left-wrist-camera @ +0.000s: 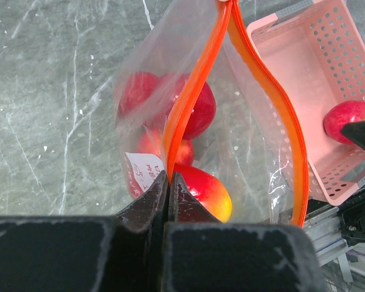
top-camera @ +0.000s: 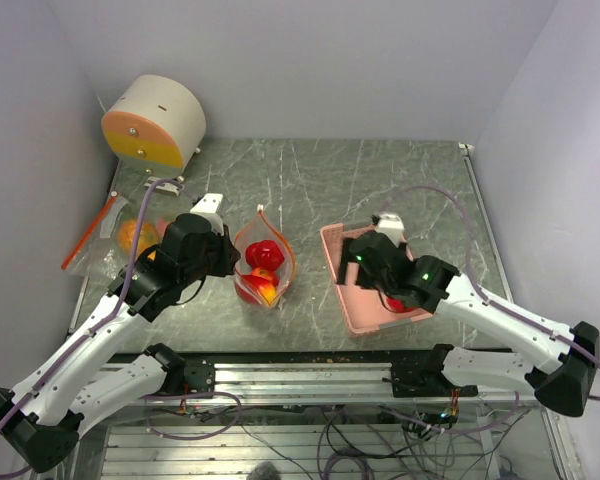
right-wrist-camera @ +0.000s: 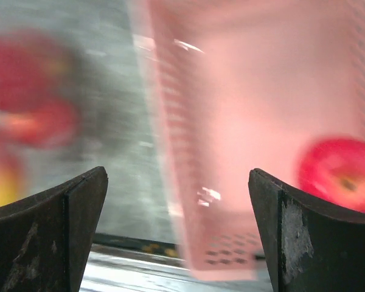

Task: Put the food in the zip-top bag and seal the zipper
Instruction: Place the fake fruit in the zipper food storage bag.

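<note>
The clear zip-top bag [top-camera: 264,262] with an orange zipper stands open at the table's middle. It holds red apples [left-wrist-camera: 198,109] and a red-yellow peach [left-wrist-camera: 210,193]. My left gripper [top-camera: 226,256] is shut on the bag's near zipper rim [left-wrist-camera: 181,115]; its fingertips [left-wrist-camera: 168,182] pinch the rim in the left wrist view. My right gripper [top-camera: 364,258] is open and empty over the pink basket [top-camera: 344,290]. One red apple [top-camera: 400,304] lies in the basket; it also shows in the right wrist view [right-wrist-camera: 337,173] just past the right finger, and in the left wrist view [left-wrist-camera: 348,118].
A second clear bag with an orange fruit [top-camera: 132,236] lies at the left table edge. A round cream and orange drum [top-camera: 155,120] stands at the back left. The basket wall [right-wrist-camera: 188,152] runs between my right fingers.
</note>
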Motion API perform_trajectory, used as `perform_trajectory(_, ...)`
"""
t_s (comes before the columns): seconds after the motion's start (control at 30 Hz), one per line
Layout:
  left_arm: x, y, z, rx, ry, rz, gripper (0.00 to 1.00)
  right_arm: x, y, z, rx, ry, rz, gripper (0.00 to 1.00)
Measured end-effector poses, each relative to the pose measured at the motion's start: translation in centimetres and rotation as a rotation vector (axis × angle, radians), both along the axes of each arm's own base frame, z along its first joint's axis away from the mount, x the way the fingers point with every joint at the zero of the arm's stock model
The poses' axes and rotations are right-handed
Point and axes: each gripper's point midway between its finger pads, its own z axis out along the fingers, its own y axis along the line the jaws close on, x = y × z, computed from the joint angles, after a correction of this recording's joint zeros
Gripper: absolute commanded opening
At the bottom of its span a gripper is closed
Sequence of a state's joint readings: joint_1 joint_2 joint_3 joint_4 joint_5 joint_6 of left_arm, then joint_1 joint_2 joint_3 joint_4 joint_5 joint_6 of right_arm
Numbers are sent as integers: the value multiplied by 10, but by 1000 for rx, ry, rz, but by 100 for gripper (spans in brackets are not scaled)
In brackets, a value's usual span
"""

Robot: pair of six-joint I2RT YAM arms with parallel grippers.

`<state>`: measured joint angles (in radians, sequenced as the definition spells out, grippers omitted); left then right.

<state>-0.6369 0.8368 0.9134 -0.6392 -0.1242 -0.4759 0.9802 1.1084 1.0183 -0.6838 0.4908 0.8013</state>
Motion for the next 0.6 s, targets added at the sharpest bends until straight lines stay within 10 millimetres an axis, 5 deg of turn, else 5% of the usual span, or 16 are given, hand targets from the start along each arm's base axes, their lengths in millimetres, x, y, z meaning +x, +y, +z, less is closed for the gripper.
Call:
perform_trajectory(0.1, -1, -2, 1, -6, -2, -13, 7, -15, -73, -63, -132, 160, -180, 100)
perform_trajectory(0.2, -1, -5, 3, -11, -9, -29, 7, -32, -120, -86, -189, 242, -315, 100)
perform_trajectory(0.6, -7, -12, 14, -43, -57, -98, 7, -38, -144, -121, -298, 362, -472, 100)
